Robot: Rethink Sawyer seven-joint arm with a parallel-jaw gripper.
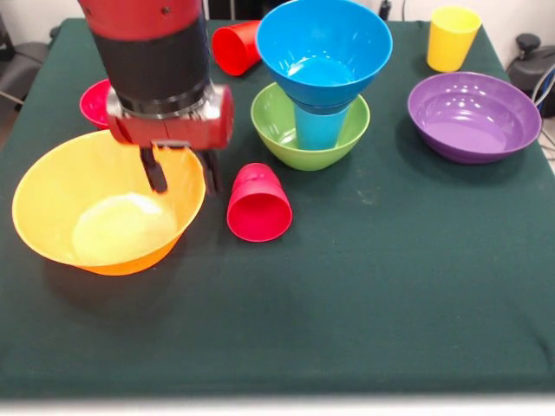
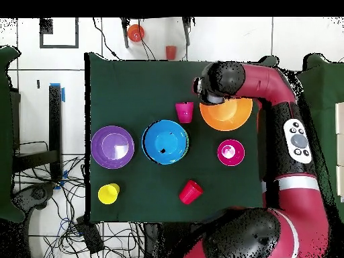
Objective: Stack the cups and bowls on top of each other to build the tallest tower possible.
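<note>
My gripper (image 1: 182,175) is open at the right rim of the huge orange-yellow bowl (image 1: 104,221), one finger (image 1: 154,176) inside it and the other just outside. A red cup (image 1: 257,204) lies on its side right beside that outer finger. The tower is the green bowl (image 1: 276,130) holding a light blue cup (image 1: 318,128), with the blue bowl (image 1: 323,43) on top. A purple bowl (image 1: 473,115) and a yellow cup (image 1: 452,37) stand apart on the right. A second red cup (image 1: 236,46) lies at the back. The arm half hides a small red bowl (image 1: 94,102).
From overhead, the arm's wrist (image 2: 218,84) covers the gripper and part of the orange-yellow bowl (image 2: 228,117). The dark green table (image 1: 390,286) ends close to the purple bowl on the right. Small orange and red items (image 2: 136,32) lie on the floor beyond the table.
</note>
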